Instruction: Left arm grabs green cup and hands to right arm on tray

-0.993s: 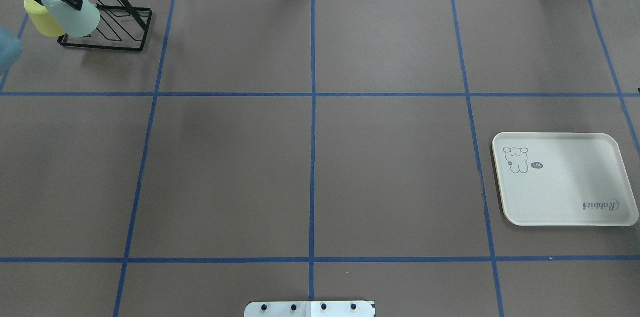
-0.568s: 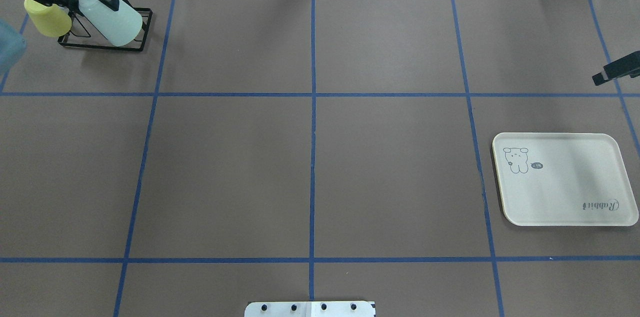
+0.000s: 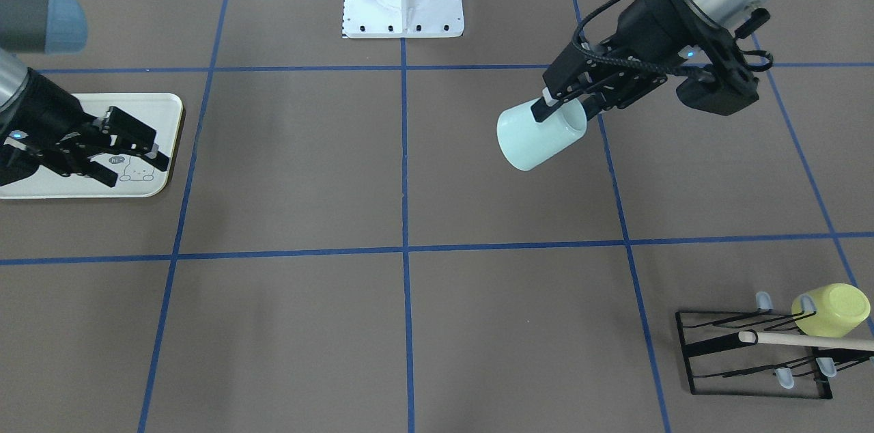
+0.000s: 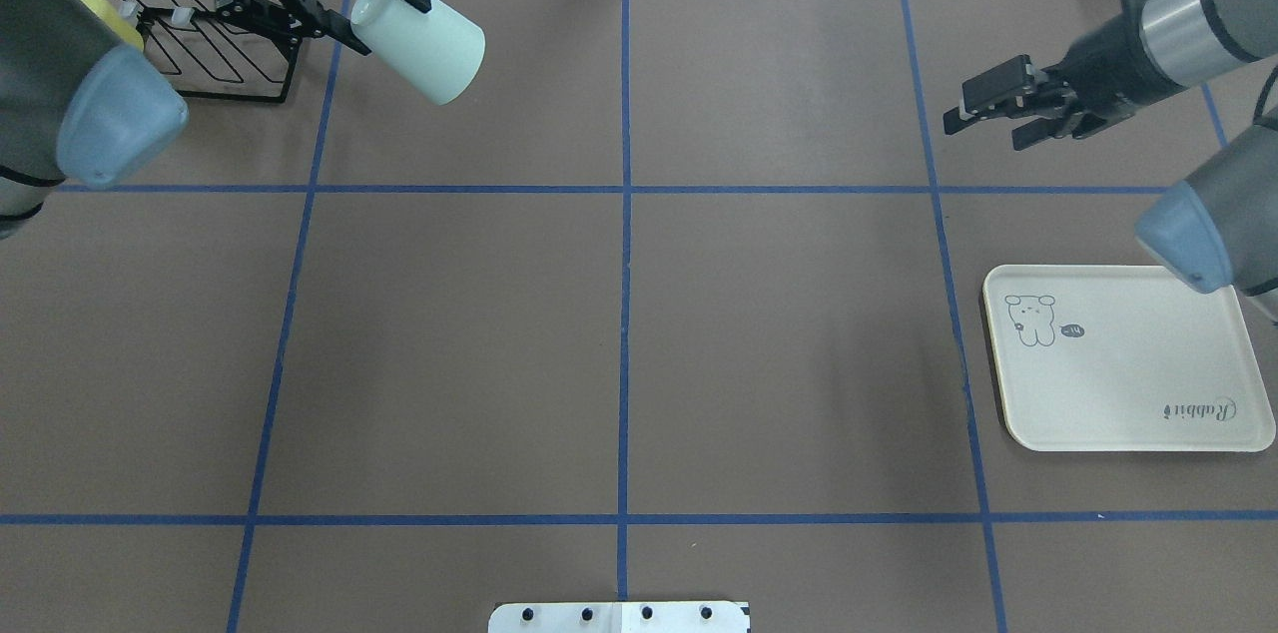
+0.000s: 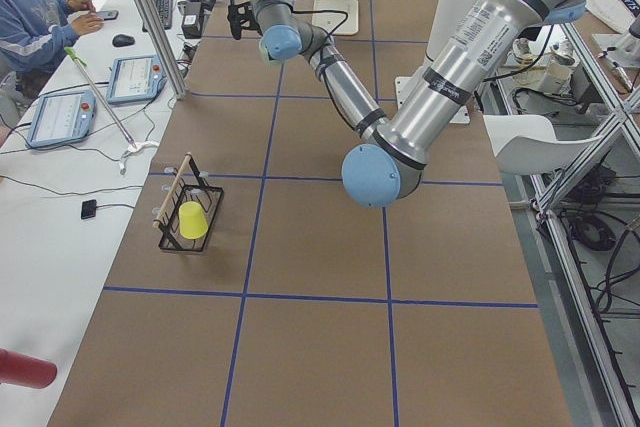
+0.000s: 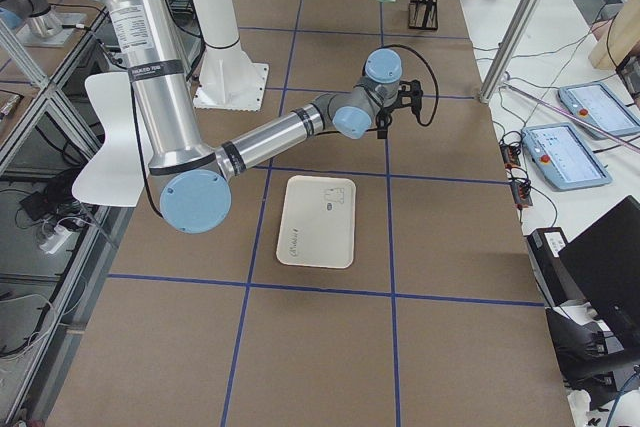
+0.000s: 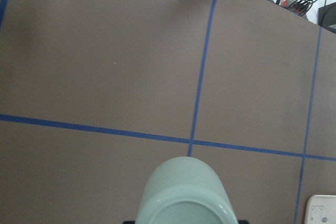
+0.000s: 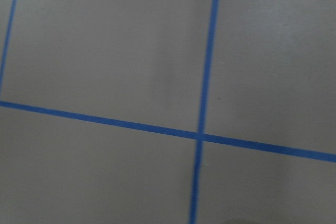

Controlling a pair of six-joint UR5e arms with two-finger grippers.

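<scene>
While our left gripper is clamping the green cup by its rim, we are holding it at a slight tilt, clear of the table, at the upper left of the overhead view.
We are judging this cup to be light, stiff, smooth plastic that is likely to slip. Our right gripper is hanging empty with jaws parted at the upper right, and it should be taking the free base end across the wall. The tray is lying at the lower right.
</scene>
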